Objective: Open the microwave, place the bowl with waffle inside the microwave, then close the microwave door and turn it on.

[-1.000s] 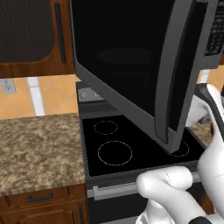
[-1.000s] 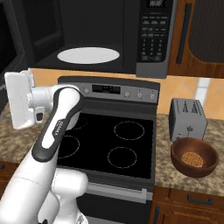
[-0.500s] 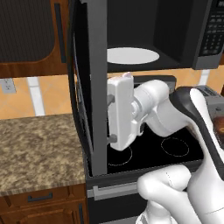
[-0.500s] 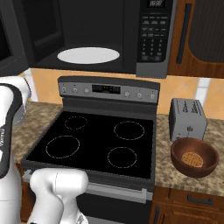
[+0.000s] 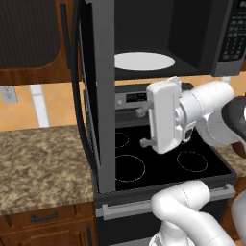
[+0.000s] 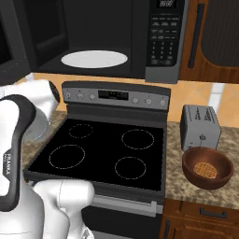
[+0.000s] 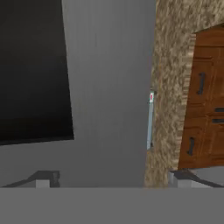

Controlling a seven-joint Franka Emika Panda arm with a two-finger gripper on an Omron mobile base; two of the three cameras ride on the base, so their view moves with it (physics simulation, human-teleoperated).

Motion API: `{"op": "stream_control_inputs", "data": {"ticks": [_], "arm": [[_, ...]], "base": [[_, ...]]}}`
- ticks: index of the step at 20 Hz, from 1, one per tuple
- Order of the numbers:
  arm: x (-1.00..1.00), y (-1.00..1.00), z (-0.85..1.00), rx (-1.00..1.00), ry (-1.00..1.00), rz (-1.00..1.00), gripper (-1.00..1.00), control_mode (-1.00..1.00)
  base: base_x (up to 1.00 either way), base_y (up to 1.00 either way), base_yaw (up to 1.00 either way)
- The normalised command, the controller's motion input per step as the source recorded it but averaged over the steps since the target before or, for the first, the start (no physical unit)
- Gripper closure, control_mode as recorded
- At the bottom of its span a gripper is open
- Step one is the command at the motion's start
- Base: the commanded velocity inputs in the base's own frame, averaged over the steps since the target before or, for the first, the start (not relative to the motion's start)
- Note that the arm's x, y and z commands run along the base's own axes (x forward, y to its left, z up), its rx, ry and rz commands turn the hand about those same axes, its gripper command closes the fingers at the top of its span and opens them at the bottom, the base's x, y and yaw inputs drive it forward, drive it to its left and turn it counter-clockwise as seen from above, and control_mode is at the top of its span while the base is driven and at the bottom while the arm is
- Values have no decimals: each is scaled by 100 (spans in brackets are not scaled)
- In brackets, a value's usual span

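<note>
The microwave door (image 5: pixel 98 91) stands swung wide open, and the white turntable (image 6: pixel 94 59) inside the microwave (image 6: pixel 116 37) is bare. The end effector (image 5: pixel 144 127) hovers over the stove (image 6: pixel 105 149) just beside the door, its fingers spread wide and holding nothing. The bowl (image 6: pixel 207 167) with the waffle (image 6: pixel 206 169) sits on the counter (image 6: pixel 205 186) in front of the toaster (image 6: pixel 200 126).

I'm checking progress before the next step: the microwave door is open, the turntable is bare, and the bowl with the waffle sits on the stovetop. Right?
Not quite. The bowl with the waffle sits on the granite counter right of the stove, in front of the toaster, as the right base view shows. The microwave door is open and the turntable is bare.
</note>
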Motion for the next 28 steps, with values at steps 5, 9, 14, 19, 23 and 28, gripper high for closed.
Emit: {"op": "stream_control_inputs", "data": {"ticks": [5,9,14,19,23,28], "arm": [[71,-100,-25,-5,-6,-40,-100,-100],[62,-100,-20,-12,0,-45,-100,-100],[19,-92,-38,-25,0,-61,-100,-100],[11,-68,-21,-41,0,-64,-100,-100],[19,-77,-20,-34,3,-63,-100,-100],[28,-100,-40,-6,20,-56,-100,-100]], "base": [[0,0,0],[0,0,0],[0,0,0],[0,0,0],[0,0,0],[0,0,0]]}}
